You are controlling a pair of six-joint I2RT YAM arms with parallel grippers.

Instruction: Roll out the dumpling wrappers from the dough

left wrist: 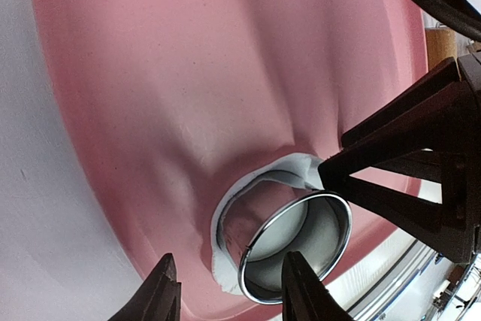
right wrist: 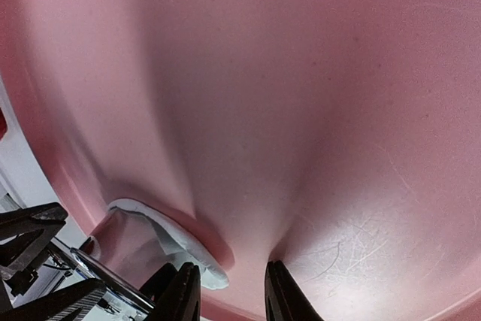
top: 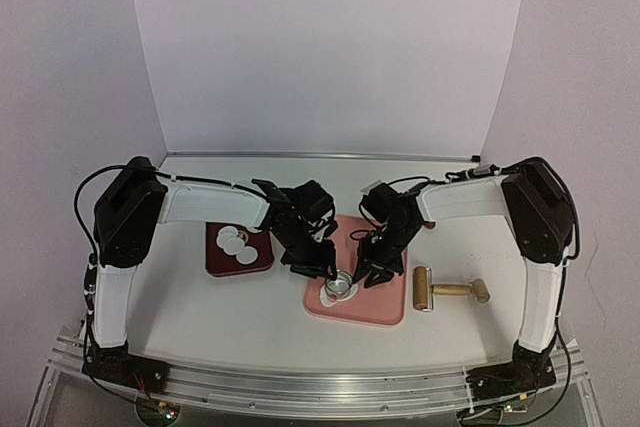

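Your left claw (left wrist: 228, 261) stands parted astride the ring cutter (left wrist: 323, 234), with ragged dough (left wrist: 297, 167) collaring it. The right claw (right wrist: 231, 264), also open, sits at that scrap's edge: pinch lightly, peel slowly. The wrappers (top: 236, 243) lie toward the bench's (top: 200, 317) left edge.

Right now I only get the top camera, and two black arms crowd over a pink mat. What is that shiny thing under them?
Observer: A metal ring cutter; the left wrist view shows a ragged white dough scrap curving round it.
Operator: Is anything touching the scrap?
Observer: Yes, a finger of the right gripper touches its end.
Operator: And the left gripper?
Observer: Its fingers sit either side of the cutter's near rim, apart.
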